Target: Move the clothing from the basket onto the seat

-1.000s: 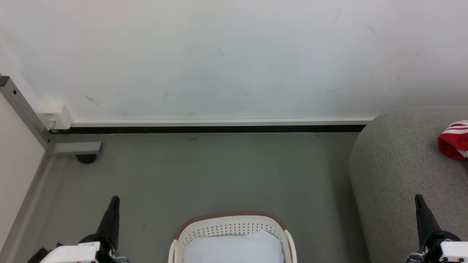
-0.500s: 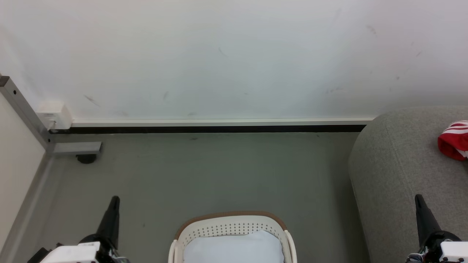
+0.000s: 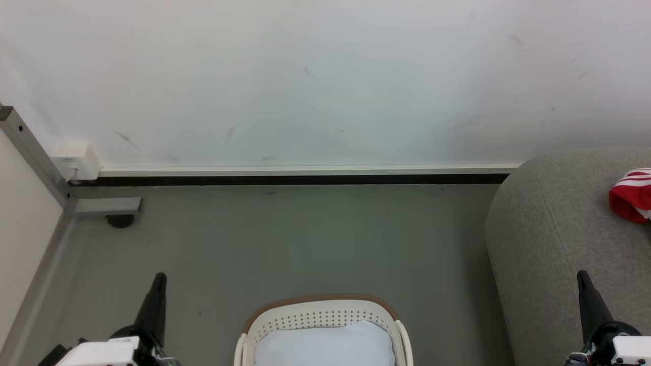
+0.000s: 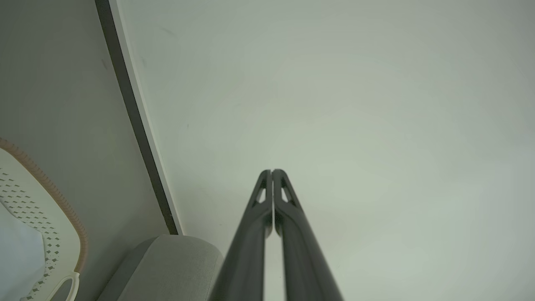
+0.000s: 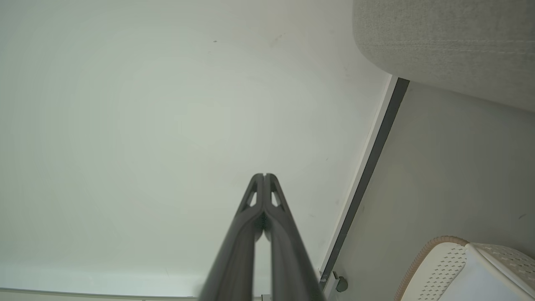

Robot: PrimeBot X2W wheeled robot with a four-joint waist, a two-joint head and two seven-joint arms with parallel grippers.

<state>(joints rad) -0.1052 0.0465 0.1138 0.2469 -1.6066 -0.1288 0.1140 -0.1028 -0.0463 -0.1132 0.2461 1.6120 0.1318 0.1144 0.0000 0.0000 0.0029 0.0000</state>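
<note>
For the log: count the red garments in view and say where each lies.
1: a red garment lies on the seat, at the head view's right edge. More may be hidden in the basket.

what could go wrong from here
1. The basket is cut off at the head view's bottom edge, and a pale item covers what shows inside, so any garment left there could be missed.
2. The left gripper and right gripper are both shut; reaching in without opening would probably only push fabric.
</note>
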